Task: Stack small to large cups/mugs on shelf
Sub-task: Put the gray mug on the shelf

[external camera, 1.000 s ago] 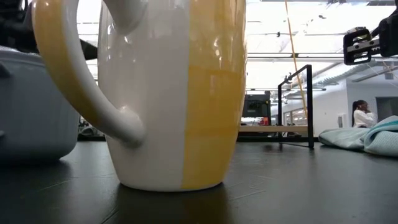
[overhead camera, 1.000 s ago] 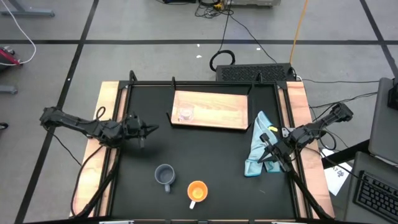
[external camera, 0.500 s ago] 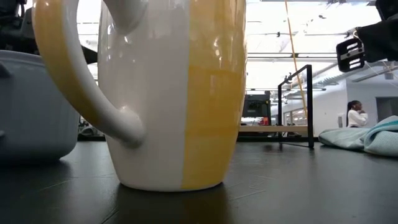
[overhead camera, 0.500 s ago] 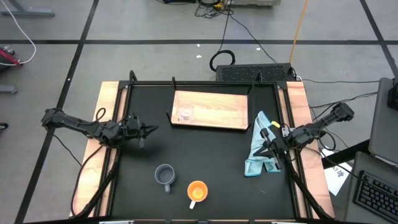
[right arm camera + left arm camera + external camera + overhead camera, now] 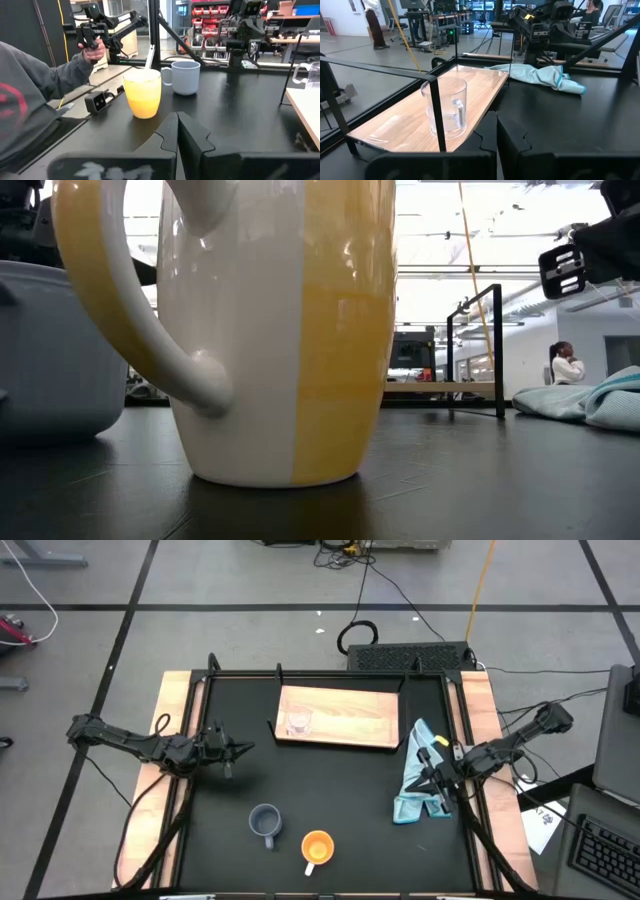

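The clear glass cup stands upright on the left end of the light-wood shelf at the table's far side; it also shows in the left wrist view. The blue-grey mug and the orange mug with its white handle stand on the black table near its front edge, side by side. My left gripper is shut and empty at the table's left, pointing at the shelf. My right gripper is shut and empty, above the cloth at the right.
A light-blue cloth lies crumpled on the table right of the shelf, under my right gripper. A black frame of posts rims the table. A person's sleeve and hand show beyond the table's near edge.
My right gripper has moved a little down and toward the table's left above the cloth, staying shut. The cups, the shelf and my left arm have kept still.
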